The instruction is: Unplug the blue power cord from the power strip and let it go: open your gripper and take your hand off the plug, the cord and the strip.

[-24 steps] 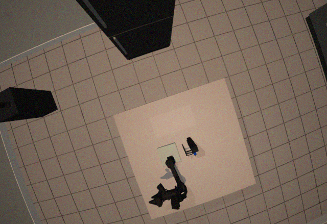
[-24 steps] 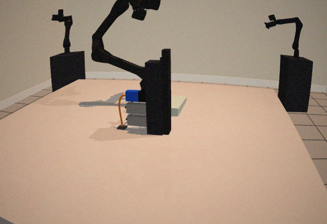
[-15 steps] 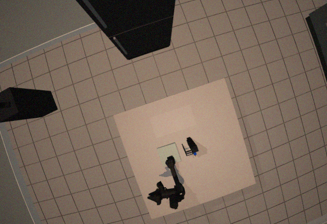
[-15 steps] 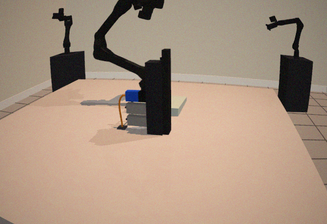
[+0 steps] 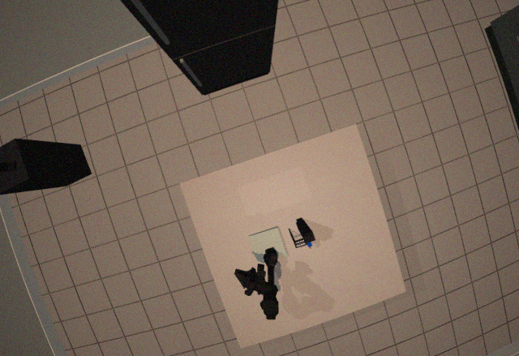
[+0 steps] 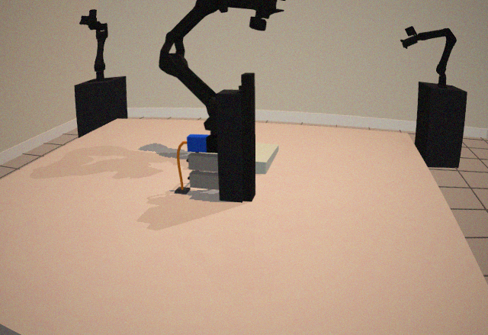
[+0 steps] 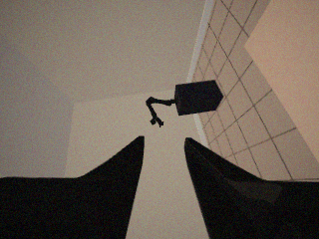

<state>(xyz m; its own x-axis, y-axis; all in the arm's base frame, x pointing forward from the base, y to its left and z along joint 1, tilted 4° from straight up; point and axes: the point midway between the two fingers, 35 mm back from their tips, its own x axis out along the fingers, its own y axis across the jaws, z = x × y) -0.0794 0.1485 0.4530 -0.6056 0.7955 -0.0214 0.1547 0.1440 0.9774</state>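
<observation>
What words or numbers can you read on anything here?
None: no words, numbers or signs can be read in any view.
The blue plug, the black power strip and the tool all show plain, unmarked surfaces.

Your top camera looks straight down from high up, so the flat square pink table top (image 5: 343, 201) looks small. Your exterior camera sits low and close at that table's edge, looking across it toward the wall. Both show the table. Your wrist camera points away, at wall and floor.
</observation>
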